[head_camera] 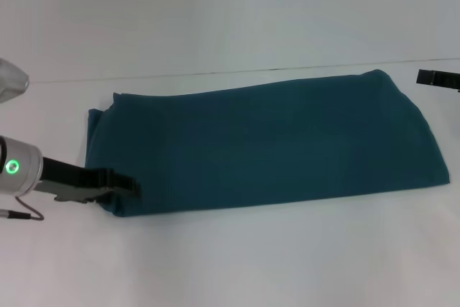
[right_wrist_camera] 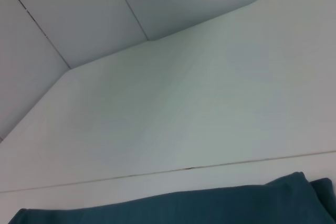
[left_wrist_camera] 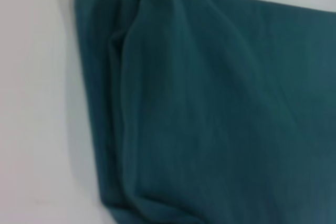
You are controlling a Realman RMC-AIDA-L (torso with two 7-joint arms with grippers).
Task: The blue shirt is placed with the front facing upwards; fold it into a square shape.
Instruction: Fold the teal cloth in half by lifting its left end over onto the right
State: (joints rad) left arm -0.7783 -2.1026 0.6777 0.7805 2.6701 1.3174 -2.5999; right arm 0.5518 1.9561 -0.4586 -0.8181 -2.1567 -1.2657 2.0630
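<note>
the blue shirt (head_camera: 266,145) is one even dark teal-blue, plain across its whole visible face, with no print or pattern showing. in the left wrist view the blue shirt (left_wrist_camera: 210,108) carries the same teal, darker along the stacked fold lines at its edge. in the right wrist view the blue shirt (right_wrist_camera: 210,208) shows as a plain teal strip. the table (head_camera: 230,264) is white and unpatterned, and the wall (right_wrist_camera: 79,19) is pale grey-white crossed by thin dark seams. the left gripper (head_camera: 118,183) is black, on a silver-white wrist with a small bright green ring light. the right gripper (head_camera: 438,78) is black.
</note>
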